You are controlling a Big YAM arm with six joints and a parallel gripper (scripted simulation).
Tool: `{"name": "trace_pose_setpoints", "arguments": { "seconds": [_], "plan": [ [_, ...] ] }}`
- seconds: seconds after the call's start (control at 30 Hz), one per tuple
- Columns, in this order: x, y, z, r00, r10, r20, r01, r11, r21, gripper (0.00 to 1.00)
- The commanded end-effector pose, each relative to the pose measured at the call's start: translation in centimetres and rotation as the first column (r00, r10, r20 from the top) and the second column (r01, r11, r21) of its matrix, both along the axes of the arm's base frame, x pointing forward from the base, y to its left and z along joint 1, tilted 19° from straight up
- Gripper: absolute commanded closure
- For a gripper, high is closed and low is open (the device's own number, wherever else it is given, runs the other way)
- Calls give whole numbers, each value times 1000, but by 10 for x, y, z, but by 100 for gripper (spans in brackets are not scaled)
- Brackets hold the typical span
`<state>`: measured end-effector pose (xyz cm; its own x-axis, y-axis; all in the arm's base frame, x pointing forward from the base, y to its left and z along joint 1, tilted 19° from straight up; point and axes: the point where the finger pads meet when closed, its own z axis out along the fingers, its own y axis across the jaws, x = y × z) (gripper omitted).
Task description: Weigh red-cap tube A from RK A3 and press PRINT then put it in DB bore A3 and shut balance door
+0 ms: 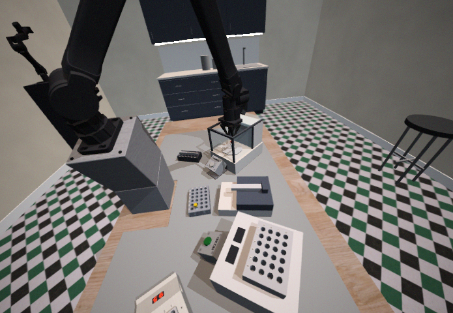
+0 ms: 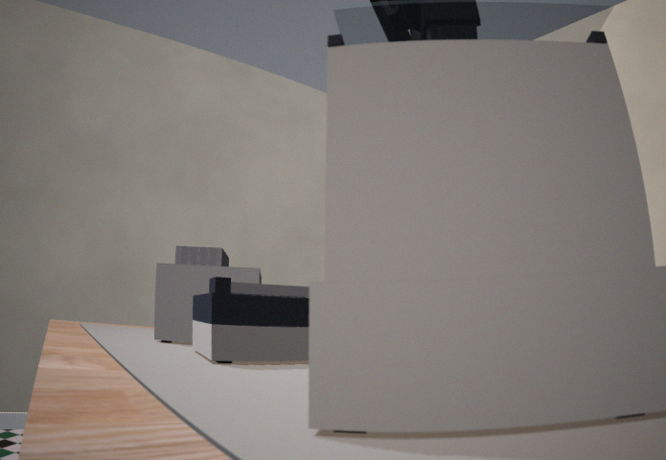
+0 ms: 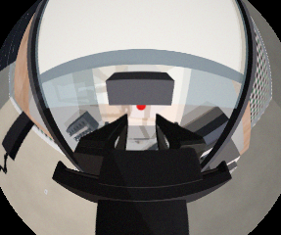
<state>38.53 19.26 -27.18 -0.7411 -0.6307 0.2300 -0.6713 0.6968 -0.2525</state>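
Tube A (image 1: 231, 140) (image 3: 140, 108), with its red cap, stands upright inside the glass box of the balance (image 1: 247, 154) (image 2: 480, 243), over the white pan. My gripper (image 1: 231, 132) (image 3: 141, 117) hangs in the box's open top, straight above the tube. Its fingers stand partly apart on either side of the cap's line and do not touch it. The top door pane is slid back. The balance's sloping key panel (image 1: 214, 165) faces the rack. The dry block DB (image 1: 267, 258) stands at the near end of the mat.
The rack RK (image 1: 199, 200) holds a yellow-capped tube (image 1: 195, 204). The magnet block (image 1: 189, 155) lies left of the balance. The spectrophotometer (image 1: 249, 193) (image 2: 252, 319) and the mixer (image 1: 208, 245) with its green top stand between the balance and DB. The arm's grey base (image 1: 123, 165) is at the left.
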Motion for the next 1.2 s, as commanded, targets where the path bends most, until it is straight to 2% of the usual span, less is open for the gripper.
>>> {"name": "trace_pose_setpoints", "arguments": {
  "seconds": [0.0,1.17],
  "plan": [
    [5,18,24,1000,11,29,-12,1000,19,64],
    [3,35,73,1000,11,29,-11,1000,19,64]
  ]
}}
